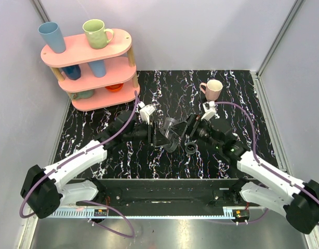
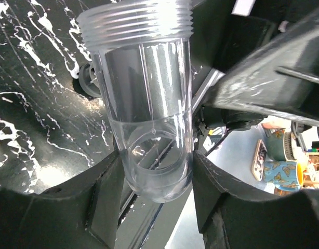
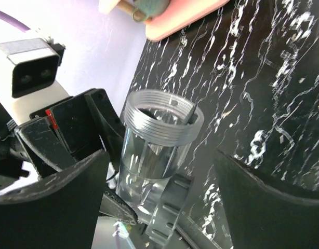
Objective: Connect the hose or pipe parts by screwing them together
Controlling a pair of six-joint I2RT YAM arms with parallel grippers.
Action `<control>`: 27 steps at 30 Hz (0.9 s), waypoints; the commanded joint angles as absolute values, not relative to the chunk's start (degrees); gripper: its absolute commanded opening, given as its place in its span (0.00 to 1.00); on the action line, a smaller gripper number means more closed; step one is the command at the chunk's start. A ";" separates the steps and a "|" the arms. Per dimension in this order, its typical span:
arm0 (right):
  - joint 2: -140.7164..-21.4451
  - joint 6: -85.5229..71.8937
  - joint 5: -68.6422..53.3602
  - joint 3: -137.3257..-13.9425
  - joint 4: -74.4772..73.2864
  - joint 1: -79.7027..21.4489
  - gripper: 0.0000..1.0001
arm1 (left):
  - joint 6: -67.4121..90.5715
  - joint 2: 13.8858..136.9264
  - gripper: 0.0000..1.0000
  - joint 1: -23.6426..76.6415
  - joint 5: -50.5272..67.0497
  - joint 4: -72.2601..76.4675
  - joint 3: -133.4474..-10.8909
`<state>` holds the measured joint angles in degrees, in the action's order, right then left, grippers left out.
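My left gripper is shut on the translucent tube, held just above the middle of the marbled black table. Its fingers press both sides of the plain end, and the threaded end points away from the wrist. My right gripper is open, its fingers wide on either side of the tube without touching it. The black ring fitting lies on the table below the right gripper. It shows as a ring by the tube's threaded end in the left wrist view.
A pink mug stands behind the right gripper. At the back left is a pink tiered shelf holding several cups. Purple cables loop along both arms. Grey walls close the table in on three sides.
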<state>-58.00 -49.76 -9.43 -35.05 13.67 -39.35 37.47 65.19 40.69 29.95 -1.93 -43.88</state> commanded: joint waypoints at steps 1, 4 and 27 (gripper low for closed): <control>-50.47 -36.95 -4.14 -38.14 2.57 -39.46 0.96 | 30.87 61.88 0.00 39.64 29.27 -9.55 -48.60; -47.91 -32.80 1.73 -39.90 -6.92 -39.46 1.00 | 30.06 62.31 0.00 38.59 26.99 -14.58 -50.27; -47.54 13.67 -37.52 -38.50 9.37 -39.46 1.00 | 15.03 70.14 0.00 35.95 42.89 -36.30 -60.82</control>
